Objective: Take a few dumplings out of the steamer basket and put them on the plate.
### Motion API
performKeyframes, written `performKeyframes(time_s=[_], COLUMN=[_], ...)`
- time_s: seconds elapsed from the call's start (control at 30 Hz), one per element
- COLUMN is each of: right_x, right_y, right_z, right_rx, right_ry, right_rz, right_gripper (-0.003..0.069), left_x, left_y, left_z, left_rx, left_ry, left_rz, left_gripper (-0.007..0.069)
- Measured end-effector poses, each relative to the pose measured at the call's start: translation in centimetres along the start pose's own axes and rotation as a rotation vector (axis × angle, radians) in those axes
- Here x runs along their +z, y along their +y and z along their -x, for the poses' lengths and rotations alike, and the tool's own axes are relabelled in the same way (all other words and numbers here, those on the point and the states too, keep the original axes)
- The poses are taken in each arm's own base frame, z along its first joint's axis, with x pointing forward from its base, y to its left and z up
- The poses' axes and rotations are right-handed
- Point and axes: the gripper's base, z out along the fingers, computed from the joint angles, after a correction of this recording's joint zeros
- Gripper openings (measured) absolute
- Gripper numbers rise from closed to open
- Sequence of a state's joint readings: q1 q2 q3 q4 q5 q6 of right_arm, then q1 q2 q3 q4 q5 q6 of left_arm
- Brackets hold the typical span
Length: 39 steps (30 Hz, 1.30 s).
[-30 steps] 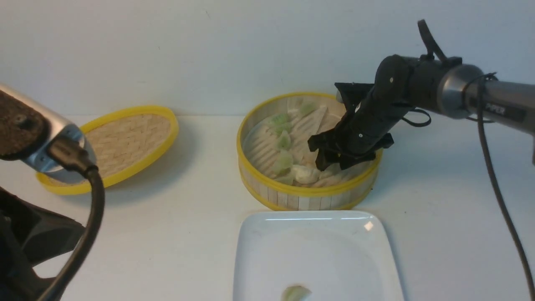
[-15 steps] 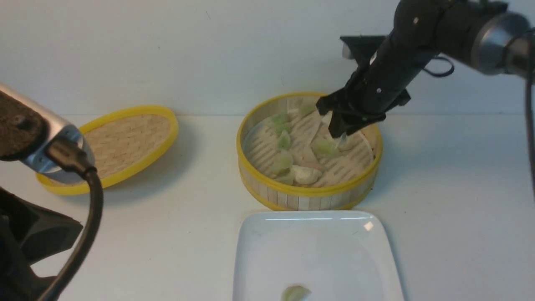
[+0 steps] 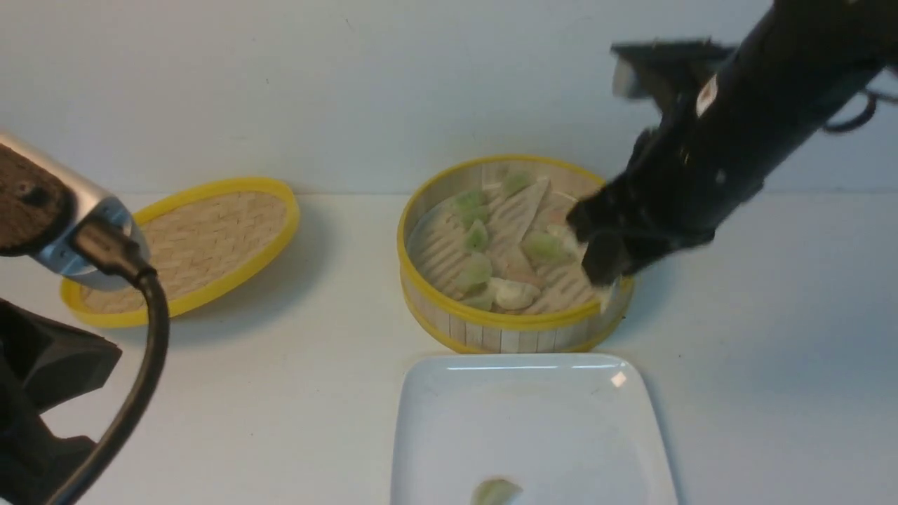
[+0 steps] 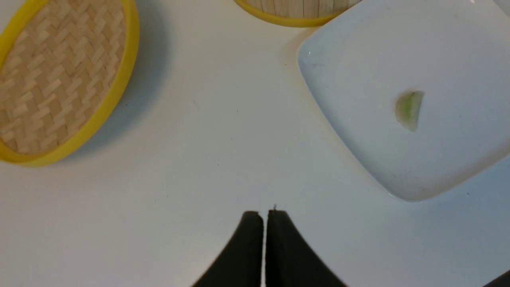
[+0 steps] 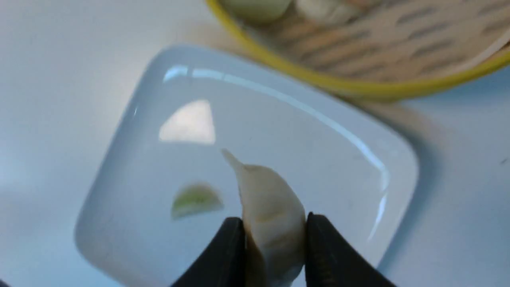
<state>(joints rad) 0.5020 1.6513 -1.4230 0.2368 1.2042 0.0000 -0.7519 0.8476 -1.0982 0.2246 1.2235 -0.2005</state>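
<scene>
- The plate (image 3: 435, 421) lay just in front of the steamer basket (image 3: 491, 335) and carried one green dumpling (image 3: 497, 491).
- The right gripper (image 5: 273, 225) hung near the basket's right rim, clamped on a white dumpling (image 5: 271, 199).
- The left gripper (image 4: 265, 215) was closed and empty.
- Other dumplings (image 3: 515, 293) sat in the basket.

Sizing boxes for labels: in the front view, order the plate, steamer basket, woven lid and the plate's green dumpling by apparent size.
Largest: plate, though nearest and cut off below.
Then steamer basket and woven lid, about alike, unranked.
Smallest: green dumpling.
</scene>
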Motion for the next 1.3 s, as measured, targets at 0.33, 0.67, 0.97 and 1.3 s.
performKeyframes(time_s=[0.33, 0.67, 0.97, 1.3], right_x=[10.1, 11.1, 6.3, -13.4], right_y=[1.3, 1.2, 1.6, 2.4], right_z=[-3.8, -2.8, -3.2, -8.5], right_rx=[-0.071, -0.127, -0.184, -0.157], right_ry=[0.092, 0.002, 0.001, -0.572], right_rz=[-0.043, -0.047, -0.075, -0.104], right_gripper=[0.018, 0.0372, 0.0306, -0.001], left_x=[0.0, 0.0, 0.0, -0.3], left_y=[-0.1, -0.1, -0.1, -0.5], left_z=[0.6, 0.5, 0.6, 2.4], left_rx=[0.002, 0.0, 0.0, 0.0], left_ry=[-0.065, -0.058, -0.065, -0.267], left_rz=[-0.009, -0.013, -0.014, -0.055], left_gripper=[-0.0006, -0.0006, -0.0006, -0.0006])
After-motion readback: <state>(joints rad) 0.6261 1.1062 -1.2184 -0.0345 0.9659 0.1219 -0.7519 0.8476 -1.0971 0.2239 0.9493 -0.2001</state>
